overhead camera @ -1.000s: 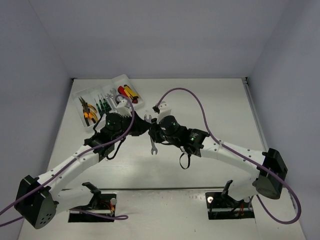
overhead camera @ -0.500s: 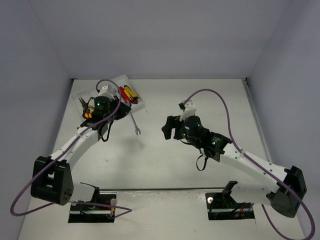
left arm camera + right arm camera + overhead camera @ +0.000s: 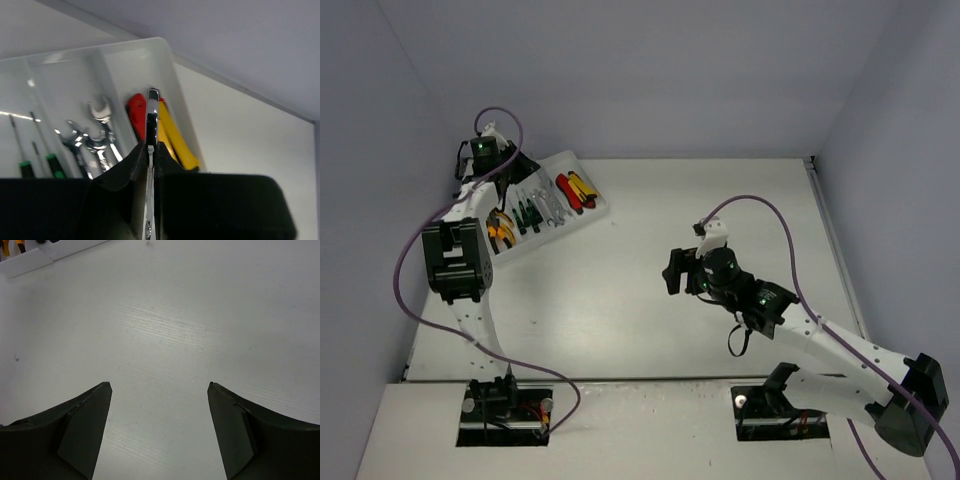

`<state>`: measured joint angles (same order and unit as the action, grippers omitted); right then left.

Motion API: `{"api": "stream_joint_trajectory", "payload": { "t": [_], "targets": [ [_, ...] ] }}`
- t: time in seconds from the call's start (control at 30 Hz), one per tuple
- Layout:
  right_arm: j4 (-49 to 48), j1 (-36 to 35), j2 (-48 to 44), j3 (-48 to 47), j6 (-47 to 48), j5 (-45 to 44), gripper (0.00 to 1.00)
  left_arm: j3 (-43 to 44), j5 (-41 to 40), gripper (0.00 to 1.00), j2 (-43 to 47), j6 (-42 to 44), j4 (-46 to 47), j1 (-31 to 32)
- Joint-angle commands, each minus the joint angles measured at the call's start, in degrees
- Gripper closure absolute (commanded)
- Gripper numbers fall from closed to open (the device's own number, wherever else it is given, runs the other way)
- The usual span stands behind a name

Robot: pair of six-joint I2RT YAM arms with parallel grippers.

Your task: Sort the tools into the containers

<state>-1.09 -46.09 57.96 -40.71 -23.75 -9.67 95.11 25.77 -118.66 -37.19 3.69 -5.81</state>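
Note:
The white tray (image 3: 604,209) lies at the far left, its containers holding orange pliers (image 3: 500,229), green screwdrivers (image 3: 527,213), silver wrenches (image 3: 551,203) and red and yellow knives (image 3: 576,189). My left gripper (image 3: 510,172) hangs over the tray's far left end. In the left wrist view the left gripper (image 3: 151,146) is shut on a silver wrench (image 3: 152,112) seen edge-on, above the lying wrenches (image 3: 95,142) and the knives (image 3: 172,137). My right gripper (image 3: 676,272) stands open over bare table; the right wrist view shows nothing between the fingers of the right gripper (image 3: 159,385).
The tray's corner (image 3: 26,262) shows at the top left of the right wrist view. Grey walls close the table at the back and on both sides. The left arm stretches along the left wall.
The two grippers met at a wrench mid-table. The left one has carried it back left to over the tray. The right gripper has opened and drawn back toward the near right.

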Motion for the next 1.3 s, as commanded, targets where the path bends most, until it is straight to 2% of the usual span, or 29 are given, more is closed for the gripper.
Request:
{"api": "stream_joint_trajectory", "payload": {
  "t": [0.0, 0.1, 0.13, 0.17, 0.2, 0.27, 0.47, 0.6, 0.73, 0.93, 1.17, 1.27],
  "targets": [
    [-1.80, 0.60, -3.38, -0.55, 1.73, -2.41, 0.23, 9.14, 4.11, 1.00, -2.99, 4.72, -3.51, -1.79],
    [-1.13, 0.65, -3.22, -0.67, 2.27, -2.72, 0.20, 13.31, 4.63, 0.98, -6.13, 6.47, -8.11, -1.92],
    [-0.95, 0.72, -3.05, -0.68, 2.45, -2.72, 0.20, 14.05, 5.18, 0.93, -6.83, 6.52, -8.56, -2.00],
    [-0.74, 0.73, -2.78, -0.81, 2.60, -2.78, 0.19, 14.45, 5.50, 0.81, -7.55, 6.52, -8.92, -2.07],
    [-0.56, 0.79, -2.62, -0.91, 2.71, -2.91, 0.19, 14.42, 5.66, 0.72, -7.92, 6.41, -8.94, -2.05],
    [-0.29, 0.84, -2.60, -0.97, 2.67, -3.39, 0.19, 13.44, 6.12, 0.60, -7.44, 6.33, -8.54, -1.93],
    [0.43, 1.29, -3.35, -2.08, 3.87, -6.52, 0.18, 9.24, 5.01, 0.42, -0.81, 7.15, -9.71, -1.77],
    [0.83, 1.52, -4.07, -4.07, 5.18, -9.98, 0.16, 5.17, 1.05, 0.39, 8.17, 10.88, -14.09, -1.05],
    [3.72, 1.60, -5.34, -6.33, 7.00, -15.20, 0.14, -0.13, -4.69, 0.39, 21.11, 14.37, -22.51, -0.39],
    [6.08, 1.82, -9.38, -9.05, 9.18, -20.47, 0.01, -12.07, -14.71, 0.38, 44.01, 19.12, -33.75, -0.13],
    [8.04, 1.88, -15.51, -9.03, 10.04, -27.42, 0.00, -26.62, -21.81, 0.32, 72.91, 20.58, -38.59, 1.86],
    [8.73, 1.88, -19.16, -8.40, 10.04, -29.15, 0.00, -27.62, -25.03, 0.32, 78.25, 21.94, -43.51, 5.03]
  ]
}}
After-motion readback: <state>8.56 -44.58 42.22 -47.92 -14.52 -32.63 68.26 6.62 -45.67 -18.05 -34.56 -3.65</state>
